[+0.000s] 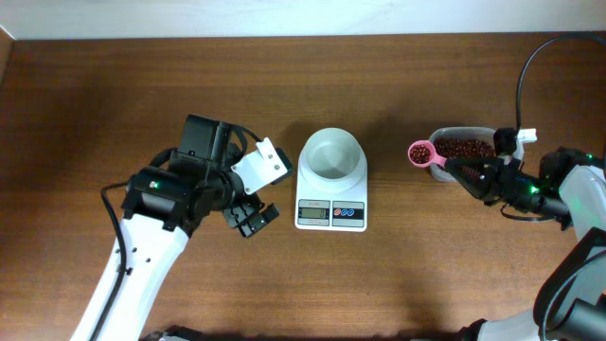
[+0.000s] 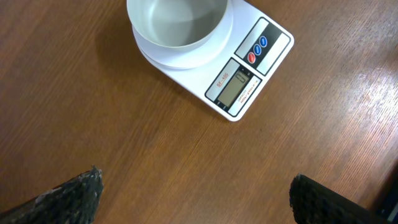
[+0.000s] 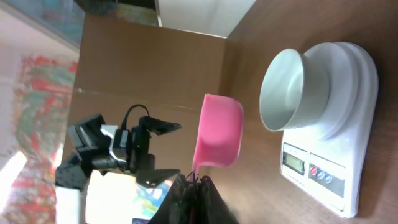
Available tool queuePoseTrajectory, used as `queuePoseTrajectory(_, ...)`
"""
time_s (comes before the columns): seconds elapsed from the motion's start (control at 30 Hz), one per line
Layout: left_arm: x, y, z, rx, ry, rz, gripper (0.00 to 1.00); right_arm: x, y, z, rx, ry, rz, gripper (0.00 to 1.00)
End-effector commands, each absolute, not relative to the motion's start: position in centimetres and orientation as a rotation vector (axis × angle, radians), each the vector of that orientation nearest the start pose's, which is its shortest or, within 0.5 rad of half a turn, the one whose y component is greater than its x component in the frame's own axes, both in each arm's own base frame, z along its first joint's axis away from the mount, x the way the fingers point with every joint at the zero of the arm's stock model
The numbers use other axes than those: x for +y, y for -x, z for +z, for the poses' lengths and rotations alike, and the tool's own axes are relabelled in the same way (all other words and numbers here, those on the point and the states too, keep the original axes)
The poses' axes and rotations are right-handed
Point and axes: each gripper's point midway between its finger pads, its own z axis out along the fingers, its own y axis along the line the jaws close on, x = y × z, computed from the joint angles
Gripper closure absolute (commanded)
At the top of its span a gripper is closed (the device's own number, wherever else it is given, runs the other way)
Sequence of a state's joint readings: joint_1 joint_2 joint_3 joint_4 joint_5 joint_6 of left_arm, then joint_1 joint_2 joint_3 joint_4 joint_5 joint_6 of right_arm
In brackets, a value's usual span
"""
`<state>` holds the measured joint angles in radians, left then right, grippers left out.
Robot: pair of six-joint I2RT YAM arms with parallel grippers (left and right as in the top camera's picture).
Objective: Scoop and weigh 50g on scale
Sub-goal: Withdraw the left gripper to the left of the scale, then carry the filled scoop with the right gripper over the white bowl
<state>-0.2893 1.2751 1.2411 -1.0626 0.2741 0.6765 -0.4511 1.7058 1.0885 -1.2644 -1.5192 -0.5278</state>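
Your right claw (image 3: 194, 186) is pinched shut on the handle of a pink plastic scoop (image 1: 421, 152). The scoop's long axis runs from that claw out to your left, toward the middle of the brown wooden tabletop (image 1: 95, 95), with the round cup at the far end of the handle. The cup sits just beside the left corner of the clear rectangular plastic tub (image 1: 464, 131), between the tub and the scale and apart from the scale. There are beans in the cup.

The tub holds a loose heap of small dark red-brown beans (image 1: 462, 148), right next to your right claw.

To the left of the scoop, at the centre of the tabletop, stands the small white digital kitchen scale (image 1: 331, 194). Its long axis runs front to back: the grey display and the blue and red buttons face your side, and the round white bowl (image 1: 331, 154) sits on the far end. The bowl's inside shows plain white. The display reads 0.

Your left claw (image 2: 199, 205) is spread wide and grips nothing. It is just to the left of the scale, apart from it and pointing at it.
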Motion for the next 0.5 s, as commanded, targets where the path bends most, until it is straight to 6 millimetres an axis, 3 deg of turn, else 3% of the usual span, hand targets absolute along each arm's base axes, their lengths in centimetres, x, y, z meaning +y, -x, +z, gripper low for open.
queuePoseTrajectory(0.0,-13.2,-27.4,21.4,2.233,-1.305,-0.237,0.01,3.9,-31.8,20.5,1.944,-0.152,1.785,0.96)
queuePoseTrajectory(0.2,-13.2,-27.4,21.4,2.232,-1.306,-0.237,0.01,3.9,-31.9,20.5,1.951,-0.183,1.806,0.96)
queuePoseTrajectory(0.37,-13.2,-27.4,21.4,2.232,-1.306,-0.237,0.01,5.4,-31.8,20.4,2.007,-0.261,1.910,0.96)
queuePoseTrajectory(0.47,-13.2,-27.4,21.4,2.232,-1.306,-0.237,0.01,5.0,-33.1,18.9,2.105,-0.329,1.874,0.96)
